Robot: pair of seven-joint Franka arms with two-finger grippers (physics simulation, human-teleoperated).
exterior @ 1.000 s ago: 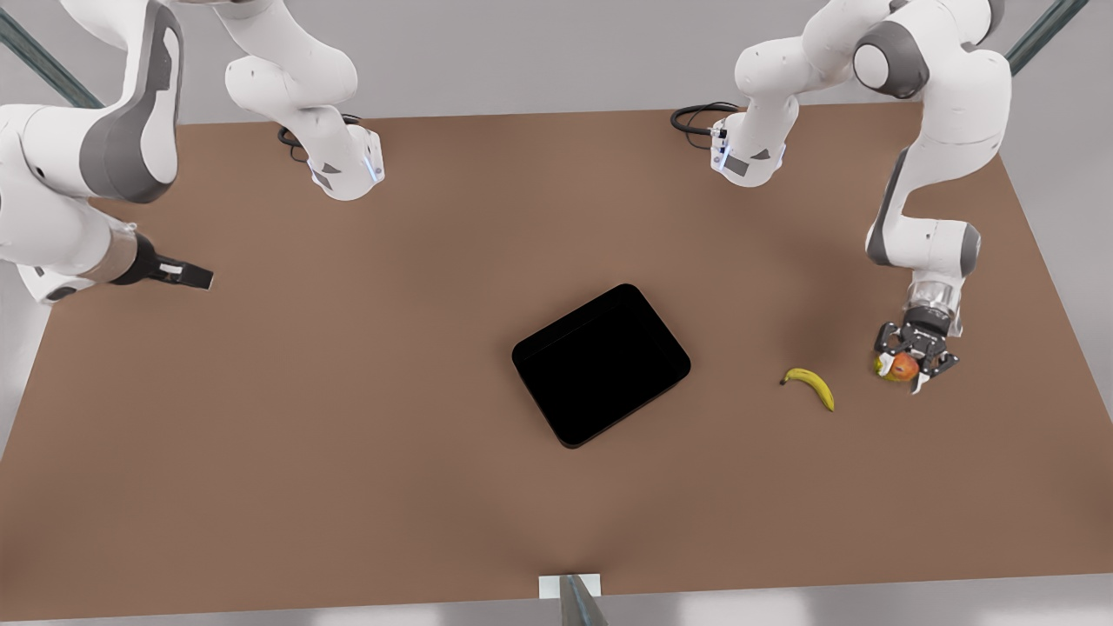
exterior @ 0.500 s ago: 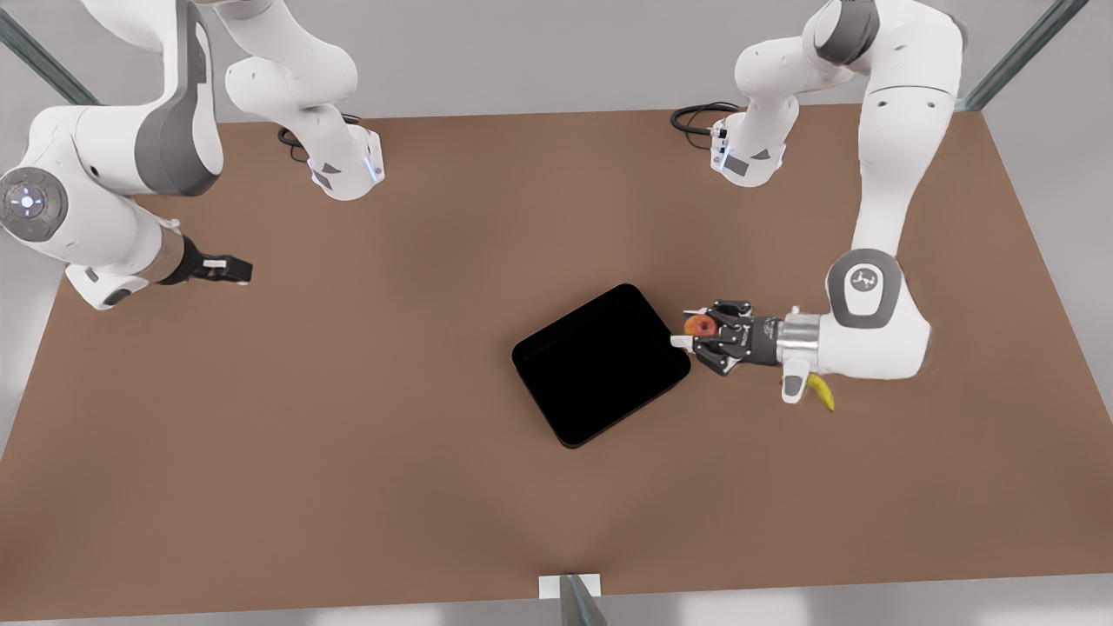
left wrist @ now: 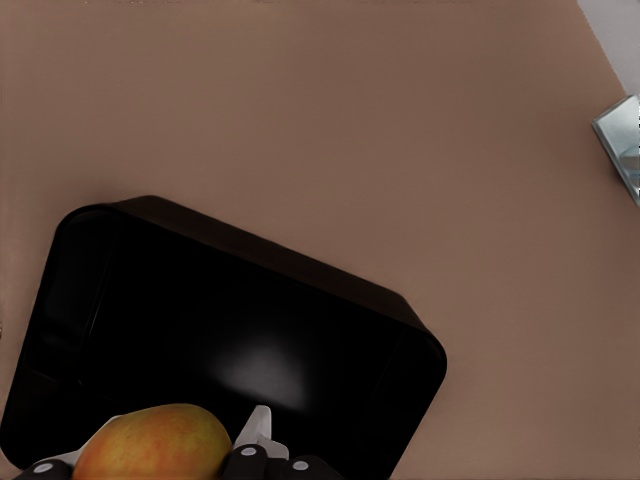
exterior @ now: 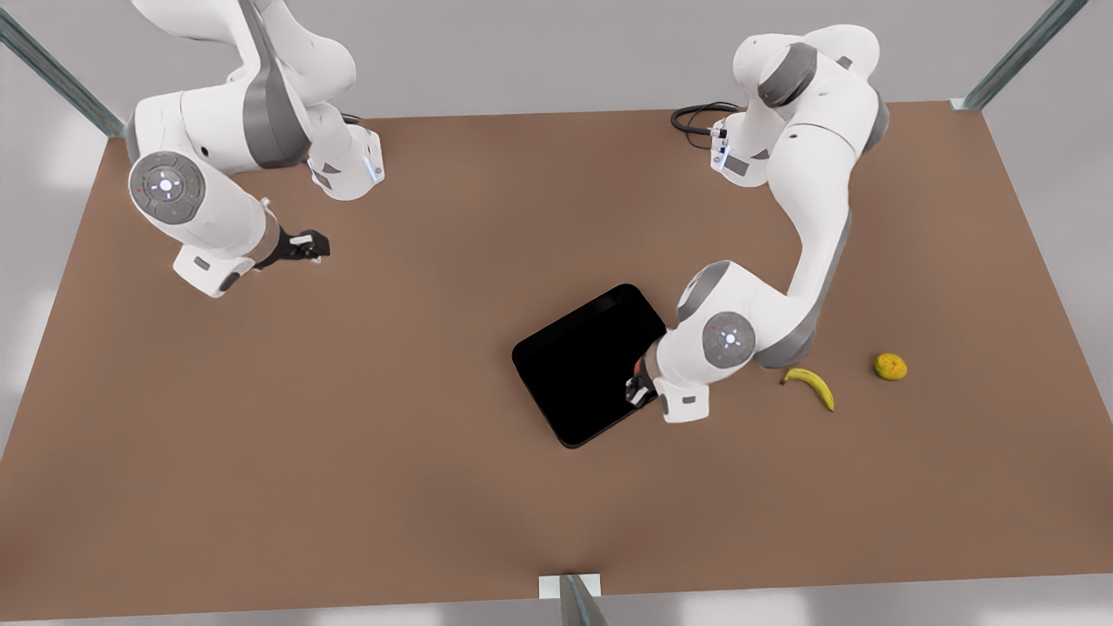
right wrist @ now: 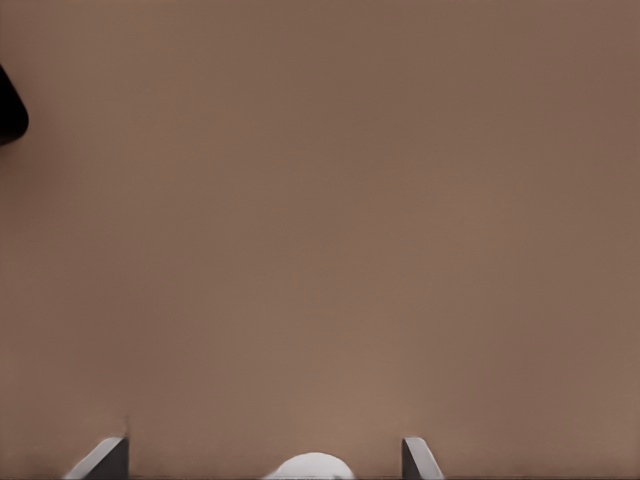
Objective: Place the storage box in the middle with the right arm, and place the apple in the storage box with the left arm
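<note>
left claw (left wrist: 165, 470) is pinching the apple (left wrist: 155, 444) right over the storage box (exterior: 583, 365), which sits mid counter (exterior: 391, 435), a bit toward the front view's right. right claw (exterior: 304, 248) hangs over bare counter on the front view's left, fingers (right wrist: 100, 460) spread, holding nothing. banana (exterior: 810, 385) and a lumpy yellow fruit (exterior: 890, 366) lie off to the right.

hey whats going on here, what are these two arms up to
The left gripper holds the apple over the black storage box, which sits near the middle of the brown table. The apple has not been let go yet. The right gripper hangs open above bare table on the front view's left, waiting. A banana and a lumpy yellow-orange fruit lie on the table on the front view's right.
</note>
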